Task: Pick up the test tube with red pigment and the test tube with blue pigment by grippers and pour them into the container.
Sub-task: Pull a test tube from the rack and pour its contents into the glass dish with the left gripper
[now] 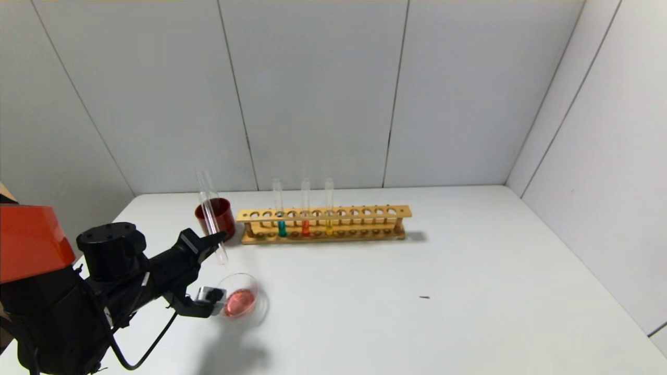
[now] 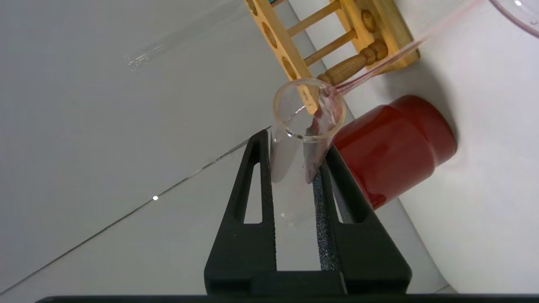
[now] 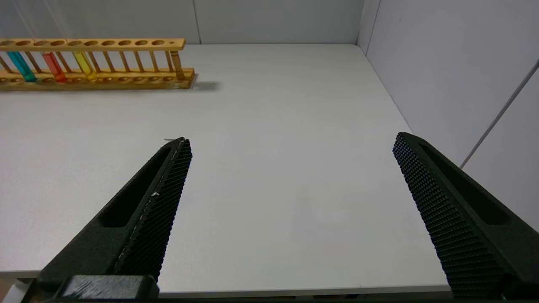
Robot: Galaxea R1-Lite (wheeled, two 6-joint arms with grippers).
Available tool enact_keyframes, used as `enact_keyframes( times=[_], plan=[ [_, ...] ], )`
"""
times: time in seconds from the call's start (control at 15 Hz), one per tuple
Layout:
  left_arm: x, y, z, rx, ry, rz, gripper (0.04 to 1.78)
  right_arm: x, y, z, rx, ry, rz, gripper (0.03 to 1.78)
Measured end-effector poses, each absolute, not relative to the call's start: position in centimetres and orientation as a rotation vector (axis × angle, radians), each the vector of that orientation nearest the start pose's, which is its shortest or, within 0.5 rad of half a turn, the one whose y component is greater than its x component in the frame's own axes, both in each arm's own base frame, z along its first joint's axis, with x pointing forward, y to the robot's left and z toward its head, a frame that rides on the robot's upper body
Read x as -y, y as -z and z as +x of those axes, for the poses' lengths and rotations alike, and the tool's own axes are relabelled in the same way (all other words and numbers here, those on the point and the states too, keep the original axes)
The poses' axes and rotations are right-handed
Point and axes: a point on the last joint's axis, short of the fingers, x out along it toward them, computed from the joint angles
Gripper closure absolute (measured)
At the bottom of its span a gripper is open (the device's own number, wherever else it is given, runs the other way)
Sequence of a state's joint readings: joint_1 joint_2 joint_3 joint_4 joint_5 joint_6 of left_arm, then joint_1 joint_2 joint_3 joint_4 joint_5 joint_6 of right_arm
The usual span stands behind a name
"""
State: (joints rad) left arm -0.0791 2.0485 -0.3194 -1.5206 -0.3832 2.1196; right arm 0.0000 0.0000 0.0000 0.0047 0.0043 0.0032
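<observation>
Half done: left hand (image 1: 214, 245) clamped on emptied red-pigment test tube (image 1: 210, 214), pink liquid in glass dish (image 1: 241, 302) just below; blue-pigment test tube (image 1: 280, 214) untouched beyond; right hand (image 3: 290, 168) open, idle.

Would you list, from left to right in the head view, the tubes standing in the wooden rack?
Test tube with blue pigment → tube with red-orange liquid → tube with yellow liquid.

Head view taken from above, facing forward and down over white tabletop (image 1: 469, 291) toward grey panelled walls. Left wrist view set close behind black left gripper fingers (image 2: 252, 198). Right wrist view set low over the tabletop. Long wooden tube rack (image 1: 323, 224) (image 2: 294, 50) (image 3: 97, 63) shared by all three views.
</observation>
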Motion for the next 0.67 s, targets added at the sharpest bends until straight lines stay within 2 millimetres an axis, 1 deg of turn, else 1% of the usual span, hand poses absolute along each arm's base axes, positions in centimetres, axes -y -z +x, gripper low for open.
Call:
enact_keyframes(
  times=[0.33,0.67],
  plan=[
    [3.2,-6.5,28.1,0.461,0.498,2.101,1.5,0.0,-7.5,-2.3,-0.004,-0.004,0.003,0.06],
    [3.2,-7.2,28.0,0.492,0.47,2.132,1.5,0.0,-7.5,-2.3,-0.005,-0.004,0.003,0.06]
  ],
)
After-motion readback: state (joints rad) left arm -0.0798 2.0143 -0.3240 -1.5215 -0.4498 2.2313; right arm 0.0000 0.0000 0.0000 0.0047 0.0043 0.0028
